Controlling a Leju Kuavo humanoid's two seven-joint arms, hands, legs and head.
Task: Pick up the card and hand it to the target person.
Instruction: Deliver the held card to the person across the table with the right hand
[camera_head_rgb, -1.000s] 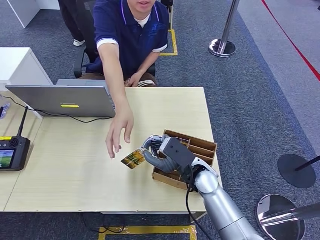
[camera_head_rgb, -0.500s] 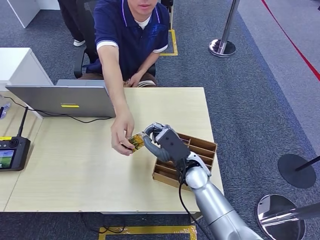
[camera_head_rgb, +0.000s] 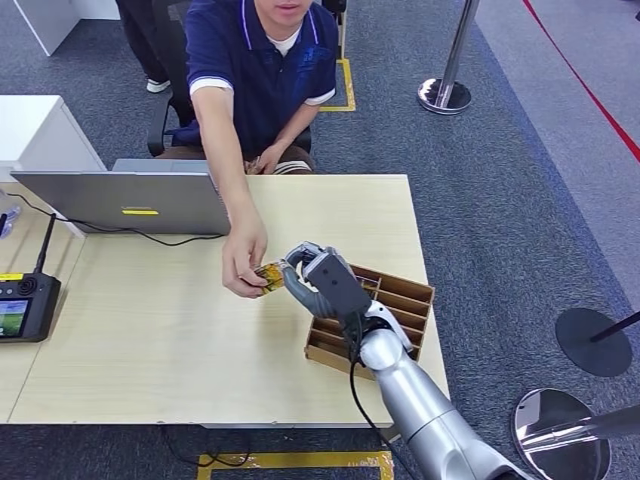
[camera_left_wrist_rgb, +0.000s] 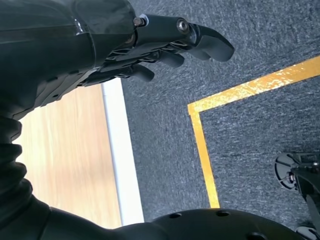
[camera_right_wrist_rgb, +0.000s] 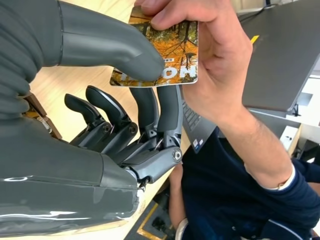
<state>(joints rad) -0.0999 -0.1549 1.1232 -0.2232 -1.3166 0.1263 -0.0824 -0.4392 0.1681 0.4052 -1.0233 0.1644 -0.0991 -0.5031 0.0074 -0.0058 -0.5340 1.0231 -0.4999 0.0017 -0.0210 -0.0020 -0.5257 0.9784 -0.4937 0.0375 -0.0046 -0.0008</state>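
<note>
Your left hand (camera_left_wrist_rgb: 166, 45) hangs beside the table (camera_head_rgb: 151, 330) edge, fingers loosely extended, holding nothing. The person's hand (camera_head_rgb: 243, 262) grips the card (camera_head_rgb: 270, 277) above the table; your right hand (camera_head_rgb: 313, 285) pinches its other end.

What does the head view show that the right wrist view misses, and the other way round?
Head view alone: the whole wooden table, the slotted cardboard box behind the robot's arm, a handheld controller and the stanchion bases on the carpet. Right wrist view alone: the card's autumn-tree print and how the thumb presses it against the fingers. Both share the card, the right hand, the person's hand gripping the card, and the laptop.
</note>
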